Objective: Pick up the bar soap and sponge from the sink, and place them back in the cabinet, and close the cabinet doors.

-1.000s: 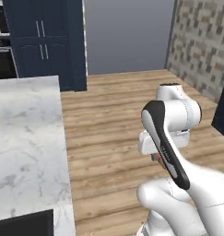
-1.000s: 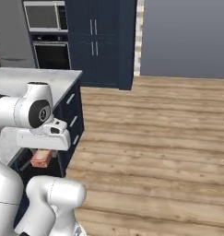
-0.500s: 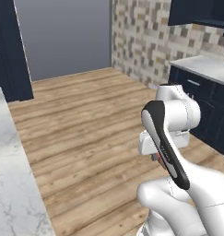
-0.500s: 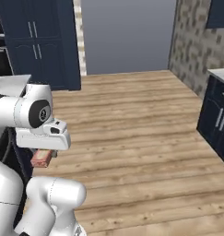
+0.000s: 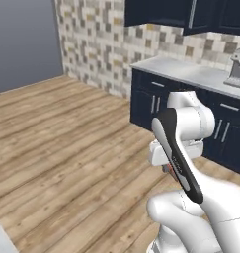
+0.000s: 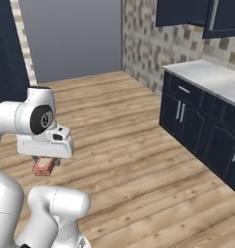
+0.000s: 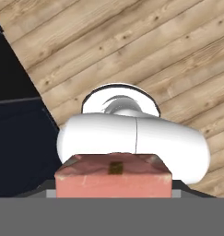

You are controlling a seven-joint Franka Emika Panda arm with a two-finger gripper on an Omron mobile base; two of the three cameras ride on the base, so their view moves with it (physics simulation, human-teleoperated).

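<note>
Swinging the base, my views now face navy base cabinets (image 6: 196, 121) and a tiled wall (image 5: 106, 44) where the marble island showed a second ago. My gripper (image 6: 44, 162) stays clamped on the bar soap (image 7: 113, 180), tucked low over the floor; I judge it light, stiff, slick, best pinched across flat faces.

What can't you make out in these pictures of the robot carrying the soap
- Gripper fingers: right base view, partly hidden under the white hand; in the hand view the soap partly covers them.
- Soap underside: hand view, cut off by the bottom edge.
- Soap in the left base view: just a sliver behind the arm.
- Wall cabinet: cropped by the top edge, so its doors can't be seen whole.
</note>
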